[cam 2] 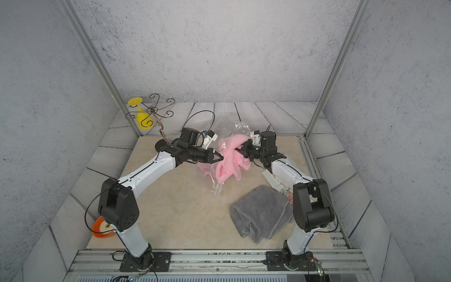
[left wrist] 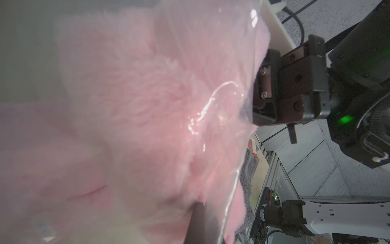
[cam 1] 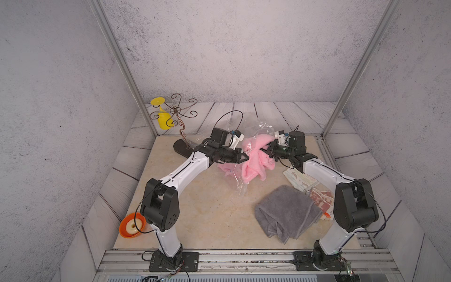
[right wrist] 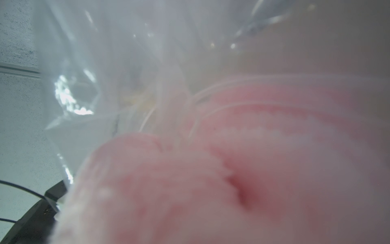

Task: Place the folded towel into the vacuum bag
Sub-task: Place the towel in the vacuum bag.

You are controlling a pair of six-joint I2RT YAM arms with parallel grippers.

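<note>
1. Vacuum bag (cam 1: 261, 127) (cam 2: 229, 122), clear and crinkled, is held above the far middle of the table (cam 1: 207, 207), partly wrapped around the pink towel (cam 1: 253, 160) (cam 2: 229, 162).
2. Left gripper (cam 1: 246, 157) (cam 2: 220, 158): jaws clenched on the bag's film at the towel's left side.
3. Right gripper (cam 1: 264, 149) (cam 2: 240, 149): jaws grasping the towel's right edge.
4. Grey towel (cam 1: 285, 210) lies near right.
</note>
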